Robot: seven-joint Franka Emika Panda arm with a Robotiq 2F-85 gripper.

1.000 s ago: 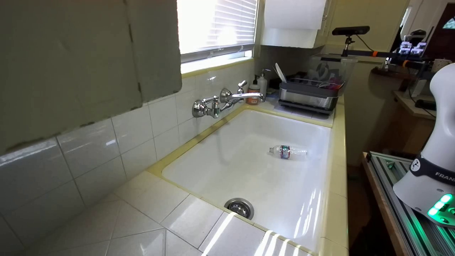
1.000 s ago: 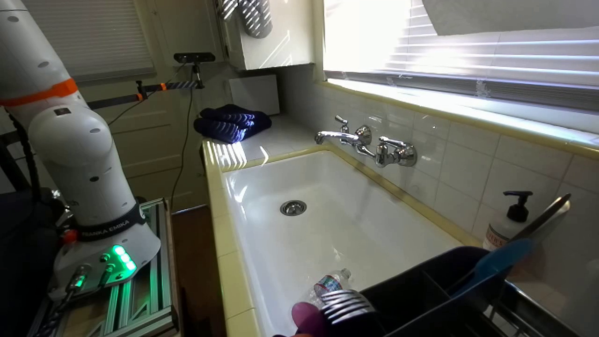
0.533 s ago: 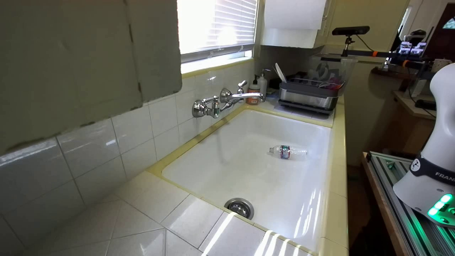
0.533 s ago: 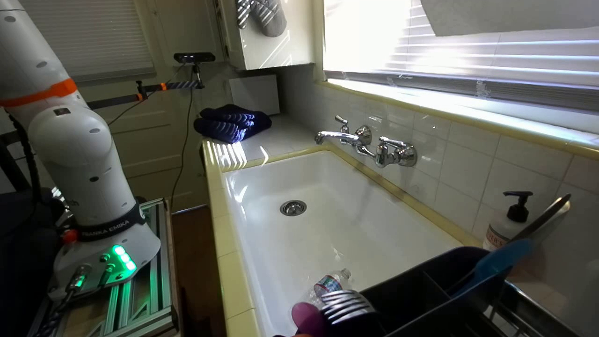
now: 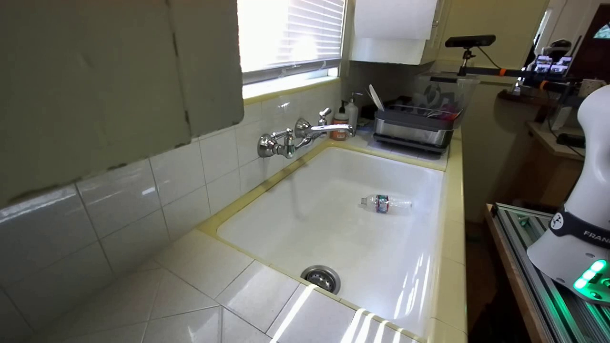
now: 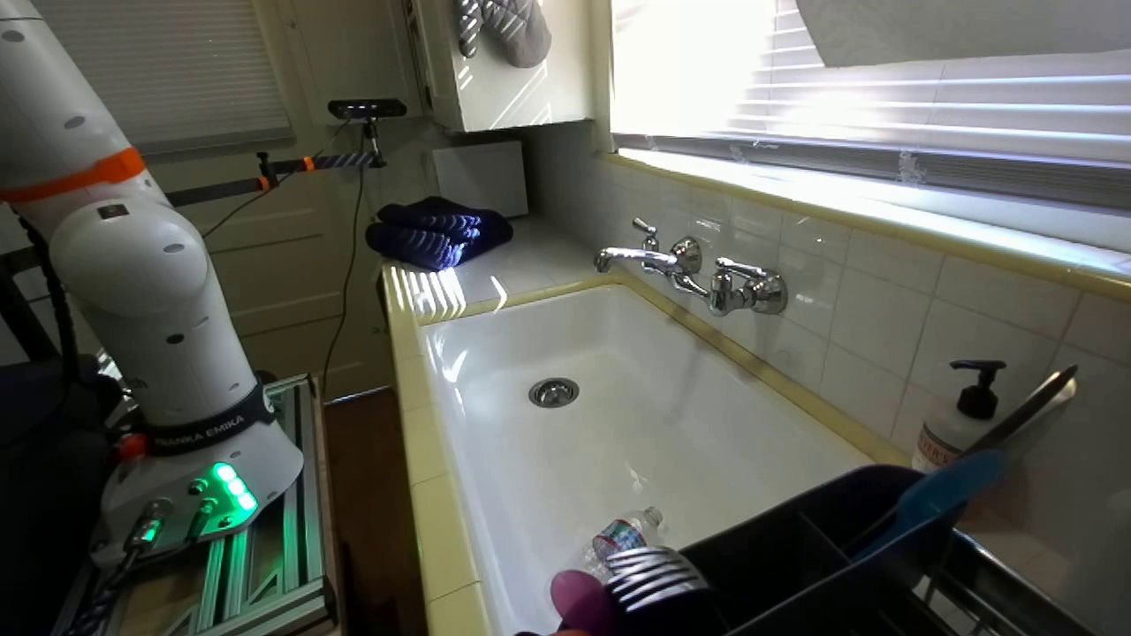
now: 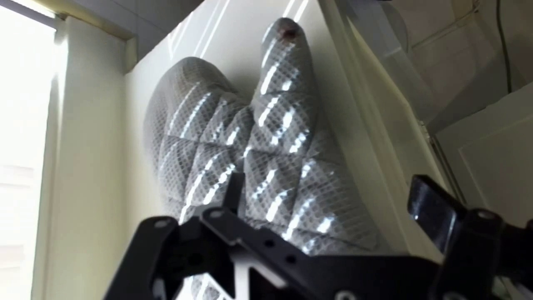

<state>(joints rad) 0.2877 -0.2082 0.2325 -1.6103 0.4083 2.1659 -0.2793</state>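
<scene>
"Jaws apart or together?"

"Apart. The wrist view shows a wide gap between them, with part of a grey quilted oven mitt (image 7: 266, 166) in sight there. Whether either side touches the fabric, I can't tell."

"And the mitt, where is it?"

"Hanging tip and thumb down by the end face of a white cabinet (image 6: 561, 93), high above one end of the desk (image 6: 548, 252); an exterior view cuts off its upper part. The wrist view shows a dark reddish mark (image 7: 289, 33) on the thumb's tip."

"What's on the desk at that end?"

"A dark blue cloth (image 6: 433, 231), bunched at the corner nearer the white robot arm (image 6: 141, 256)."

"Opposite end?"

"A dish rack (image 5: 412, 128) at the corner on the arm's side, two pump bottles (image 5: 340, 126) at the corner by the tiled wall (image 5: 221, 157)."

"And between those ends?"

"A sink (image 6: 689, 477), let into the desk. Inside it a clear plastic bottle (image 5: 387, 204) lies on its side, nearer the desk's edge on the arm's side, neck toward the wall edge. A chrome faucet (image 5: 333, 127) juts from the wall."
</scene>
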